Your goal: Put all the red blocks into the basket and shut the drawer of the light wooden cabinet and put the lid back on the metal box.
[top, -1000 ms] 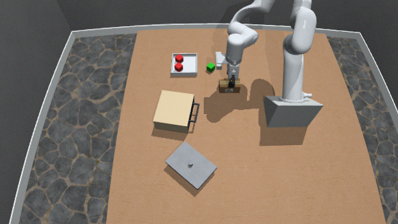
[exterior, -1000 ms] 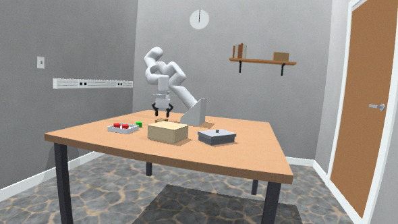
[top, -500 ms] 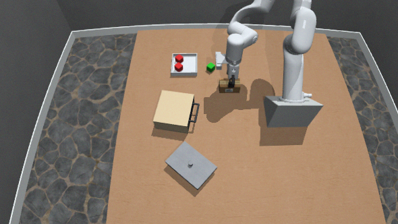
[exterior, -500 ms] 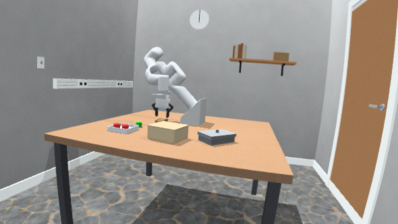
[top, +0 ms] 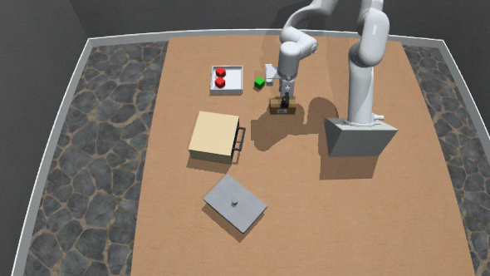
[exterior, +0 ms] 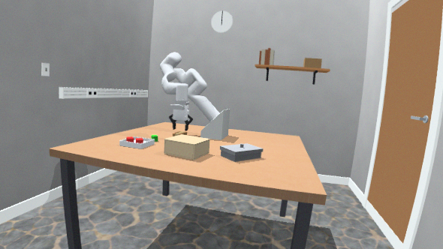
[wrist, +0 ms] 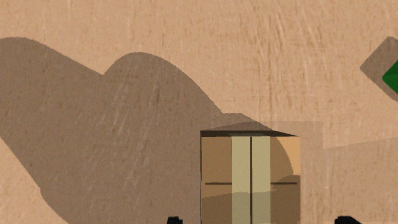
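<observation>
Box [exterior: 179, 133] [wrist: 251, 170], brown with a pale tape strip, sits below my fingers [top: 286, 100] [exterior: 180, 127], which stand wide apart, one toward each side; I judge lowering straddles it.

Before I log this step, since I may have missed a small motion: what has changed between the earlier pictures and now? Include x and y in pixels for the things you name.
Nothing visibly changed. The tool [top: 286, 100] [exterior: 180, 127] hangs open above the small brown box [top: 282, 109] [wrist: 251, 175], as before. Both red blocks in the basket [top: 227, 91] [exterior: 137, 145], the green block [top: 259, 82] [exterior: 155, 138], the cabinet [top: 215, 133] [exterior: 186, 147] and the lidded metal box [exterior: 242, 155] stayed put.
</observation>
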You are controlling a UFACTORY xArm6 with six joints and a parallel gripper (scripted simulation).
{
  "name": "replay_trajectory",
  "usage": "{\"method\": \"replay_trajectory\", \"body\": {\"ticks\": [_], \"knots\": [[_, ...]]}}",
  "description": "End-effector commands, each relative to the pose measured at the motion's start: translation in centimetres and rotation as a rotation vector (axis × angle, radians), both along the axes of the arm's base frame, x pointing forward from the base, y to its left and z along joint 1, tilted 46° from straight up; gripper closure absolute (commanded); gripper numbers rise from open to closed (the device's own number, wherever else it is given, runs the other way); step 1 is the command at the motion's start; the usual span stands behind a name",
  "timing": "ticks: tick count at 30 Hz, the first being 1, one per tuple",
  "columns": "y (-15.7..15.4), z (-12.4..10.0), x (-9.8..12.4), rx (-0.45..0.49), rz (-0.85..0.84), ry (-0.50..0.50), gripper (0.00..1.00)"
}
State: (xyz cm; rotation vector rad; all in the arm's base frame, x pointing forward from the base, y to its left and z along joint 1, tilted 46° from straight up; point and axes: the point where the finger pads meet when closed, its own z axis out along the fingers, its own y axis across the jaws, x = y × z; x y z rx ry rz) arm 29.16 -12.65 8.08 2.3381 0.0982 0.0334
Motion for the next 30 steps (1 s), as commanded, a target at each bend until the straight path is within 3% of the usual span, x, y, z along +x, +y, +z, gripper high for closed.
{"method": "replay_trajectory", "body": {"ticks": [1,30], "knots": [[-0.1,-0.1,0.1,0.0,0.001,-0.002,0.1],[-2.3,-2.3,0.3,0.0,0.001,-0.002,0.1]]}}
